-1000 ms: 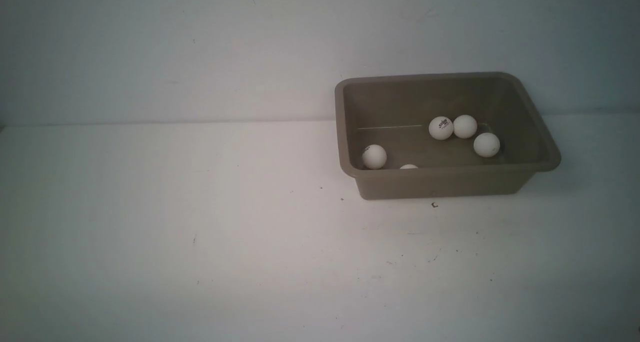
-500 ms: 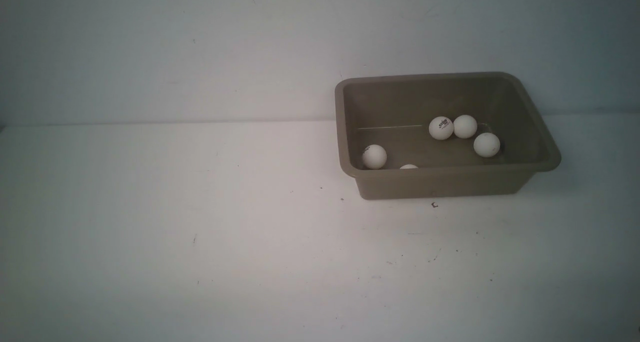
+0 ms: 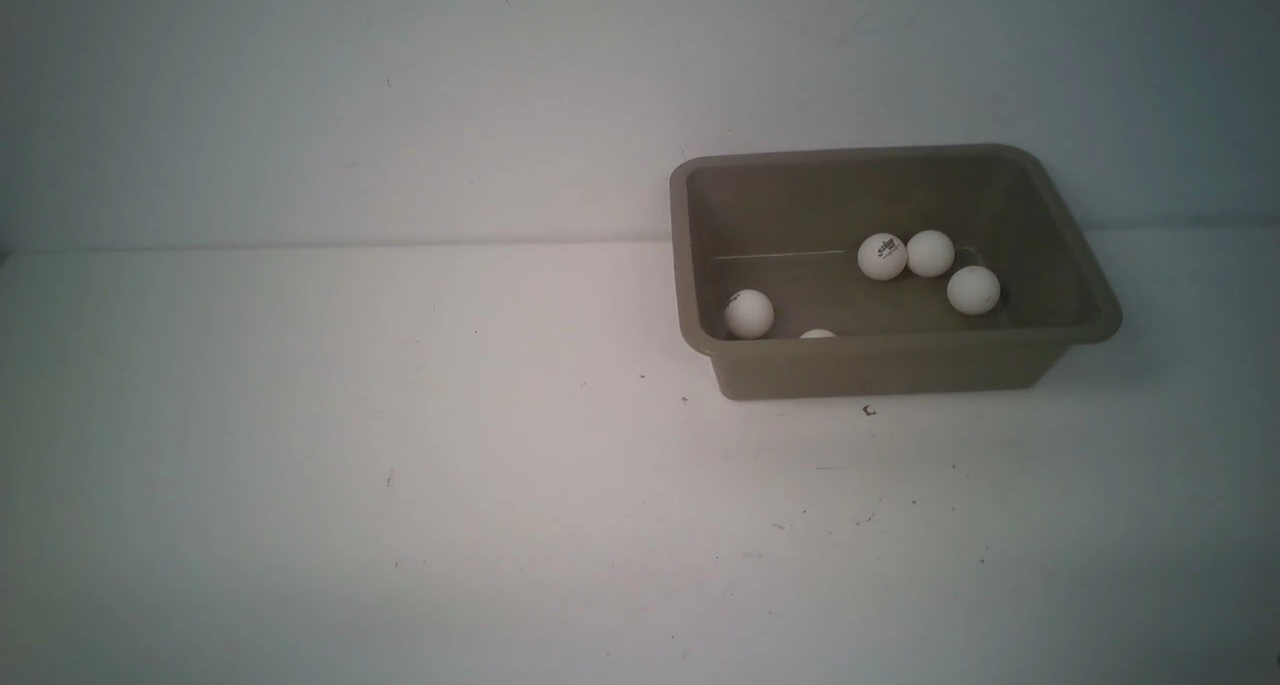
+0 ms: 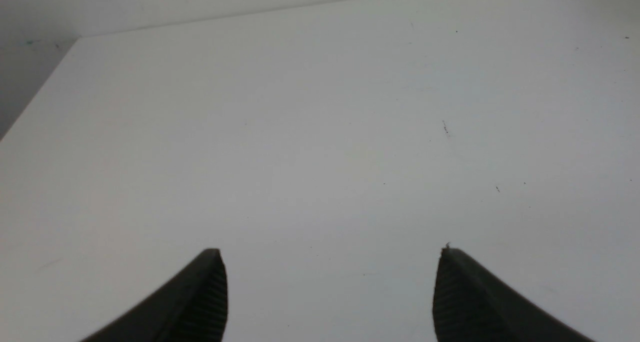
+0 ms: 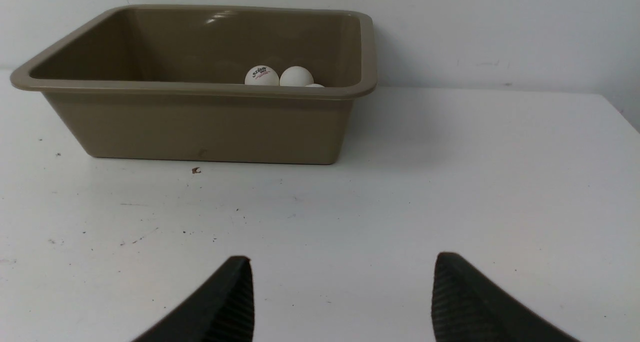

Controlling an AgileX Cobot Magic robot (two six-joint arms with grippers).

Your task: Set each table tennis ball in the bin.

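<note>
The taupe bin (image 3: 900, 367) stands on the white table at the right, near the back wall. Several white table tennis balls lie inside it: one with a logo (image 3: 881, 256), one beside it (image 3: 930, 253), one further right (image 3: 973, 290), one at the near left corner (image 3: 748, 314), and one half hidden behind the near rim (image 3: 818, 334). The right wrist view shows the bin (image 5: 200, 127) ahead with three balls (image 5: 261, 76) over its rim. My right gripper (image 5: 342, 294) is open and empty, short of the bin. My left gripper (image 4: 330, 294) is open over bare table. Neither arm shows in the front view.
The white table (image 3: 400, 445) runs wide to the left and in front of the bin, with small dark specks and a tiny dark scrap (image 3: 868, 411) by the bin's near wall. A pale wall closes the back. The table's left edge (image 4: 37, 100) shows in the left wrist view.
</note>
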